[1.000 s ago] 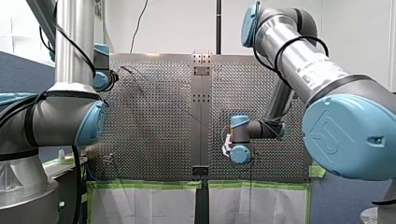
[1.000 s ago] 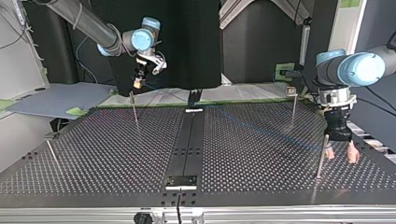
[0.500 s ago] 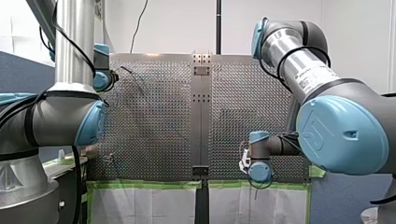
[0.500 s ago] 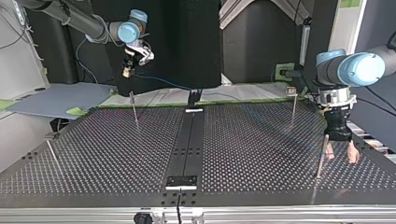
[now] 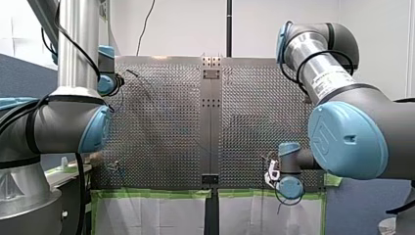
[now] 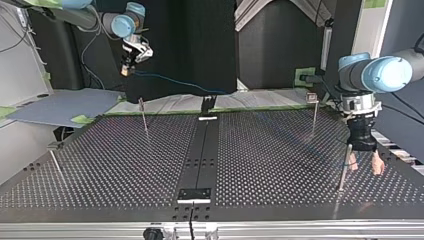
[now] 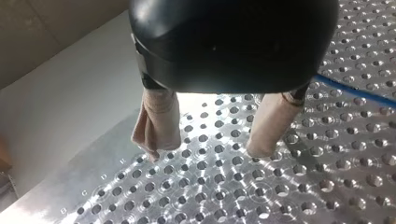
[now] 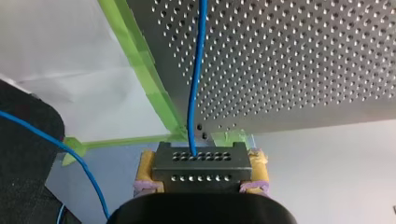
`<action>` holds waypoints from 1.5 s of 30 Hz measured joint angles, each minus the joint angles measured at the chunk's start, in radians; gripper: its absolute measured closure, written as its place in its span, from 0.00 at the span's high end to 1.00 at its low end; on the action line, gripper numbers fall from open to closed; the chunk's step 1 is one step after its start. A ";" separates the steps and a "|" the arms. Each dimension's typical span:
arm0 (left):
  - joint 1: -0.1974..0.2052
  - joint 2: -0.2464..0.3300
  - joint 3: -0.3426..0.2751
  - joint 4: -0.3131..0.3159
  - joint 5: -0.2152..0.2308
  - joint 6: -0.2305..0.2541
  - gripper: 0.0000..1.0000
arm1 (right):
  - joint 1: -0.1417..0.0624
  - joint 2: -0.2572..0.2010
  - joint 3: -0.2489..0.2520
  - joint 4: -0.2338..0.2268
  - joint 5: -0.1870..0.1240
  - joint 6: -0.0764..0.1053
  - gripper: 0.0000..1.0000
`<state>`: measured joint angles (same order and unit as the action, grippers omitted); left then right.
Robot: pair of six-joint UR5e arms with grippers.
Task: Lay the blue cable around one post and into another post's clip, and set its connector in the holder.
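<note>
In the top view, the left posts (image 6: 143,116) stood left of the central strip (image 6: 199,155), the right posts (image 6: 314,115) right of it, and the connector (image 8: 201,167) behind it, leftward.

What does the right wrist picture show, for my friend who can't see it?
The yellow-padded fingers of my right gripper clamp a black connector. The blue cable runs from it straight ahead over the perforated table, whose edge carries green tape.

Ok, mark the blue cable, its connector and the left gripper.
blue cable (image 8: 195,79), right wrist view: the middle of its straight run.
connector (image 8: 201,168), right wrist view: the centre of its black holed face.
left gripper (image 7: 208,149), left wrist view: midway between its two fingertips.
</note>
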<state>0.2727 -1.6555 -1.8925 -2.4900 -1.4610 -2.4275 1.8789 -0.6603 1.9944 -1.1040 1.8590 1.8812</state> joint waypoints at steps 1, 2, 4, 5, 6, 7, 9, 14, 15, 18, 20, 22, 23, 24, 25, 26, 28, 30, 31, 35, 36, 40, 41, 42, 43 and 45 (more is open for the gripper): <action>0.000 0.000 0.000 -0.001 0.000 0.001 1.00 | -0.007 0.000 0.007 -0.007 -0.007 0.000 0.00; 0.000 0.000 0.000 -0.001 0.000 0.002 1.00 | -0.016 -0.001 0.016 -0.017 -0.016 0.000 0.00; 0.000 0.000 0.000 -0.002 0.000 0.004 1.00 | -0.031 -0.001 0.024 -0.031 -0.031 0.002 0.00; 0.000 0.000 0.000 -0.002 0.000 0.005 1.00 | -0.042 -0.001 0.024 -0.042 -0.042 0.005 0.00; 0.000 0.000 0.000 -0.003 0.000 0.005 1.00 | -0.050 -0.001 0.021 -0.050 -0.050 0.009 0.00; 0.000 0.000 0.000 -0.003 0.000 0.006 1.00 | -0.057 -0.001 0.017 -0.058 -0.057 0.014 0.00; 0.000 0.000 0.000 -0.004 0.000 0.006 1.00 | -0.076 -0.001 0.003 -0.076 -0.076 0.029 0.00; 0.000 0.000 0.000 -0.005 0.000 0.007 1.00 | -0.119 -0.001 -0.038 -0.114 -0.119 0.069 0.00; 0.000 0.000 0.000 -0.005 0.000 0.008 1.00 | -0.127 -0.001 -0.046 -0.115 -0.127 0.076 0.00; 0.000 0.000 0.000 -0.007 0.000 0.010 1.00 | -0.153 0.000 -0.071 -0.119 -0.153 0.097 0.00; 0.000 0.000 0.000 -0.007 0.000 0.011 1.00 | -0.169 0.001 -0.082 -0.123 -0.169 0.111 0.00; 0.000 0.000 0.000 -0.007 0.000 0.011 1.00 | -0.182 0.003 -0.087 -0.126 -0.182 0.123 0.00; 0.000 0.000 0.000 -0.007 0.000 0.011 1.00 | -0.192 0.003 -0.089 -0.126 -0.192 0.133 0.00; 0.000 0.000 0.000 -0.007 0.000 0.012 1.00 | -0.200 0.003 -0.089 -0.126 -0.200 0.140 0.00; 0.000 0.000 0.000 -0.007 0.000 0.012 1.00 | -0.208 0.004 -0.090 -0.125 -0.208 0.148 0.00; 0.000 0.000 0.000 -0.007 0.000 0.012 1.00 | -0.218 0.004 -0.090 -0.124 -0.218 0.156 0.00; 0.000 0.000 0.000 -0.006 0.000 0.013 1.00 | -0.234 0.008 -0.091 -0.126 -0.234 0.166 0.00; 0.000 0.000 0.000 -0.006 0.000 0.013 1.00 | -0.252 0.020 -0.094 -0.132 -0.252 0.180 0.00; 0.000 0.000 0.000 -0.006 0.000 0.013 1.00 | -0.260 0.025 -0.096 -0.136 -0.260 0.186 0.00; 0.000 0.000 0.000 -0.006 0.000 0.013 1.00 | -0.294 0.057 -0.115 -0.149 -0.294 0.214 0.00; 0.000 0.000 0.000 -0.007 0.000 0.013 1.00 | -0.302 0.065 -0.118 -0.152 -0.302 0.220 0.00; 0.000 0.000 0.000 -0.007 0.000 0.014 1.00 | -0.343 0.105 -0.124 -0.178 -0.343 0.253 0.00; 0.000 0.000 0.000 -0.007 0.000 0.014 1.00 | -0.356 0.119 -0.124 -0.189 -0.356 0.265 0.00; 0.000 0.000 0.000 -0.007 0.000 0.014 1.00 | -0.366 0.129 -0.124 -0.198 -0.366 0.275 0.00; 0.000 0.000 0.000 -0.007 0.000 0.014 1.00 | -0.376 0.138 -0.125 -0.207 -0.376 0.284 0.00; 0.000 0.000 0.000 -0.007 0.000 0.014 1.00 | -0.397 0.159 -0.125 -0.219 -0.396 0.305 0.00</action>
<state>0.2727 -1.6554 -1.8925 -2.4975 -1.4610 -2.4132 1.4819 -0.5008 1.8696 -1.3229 1.4635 2.1863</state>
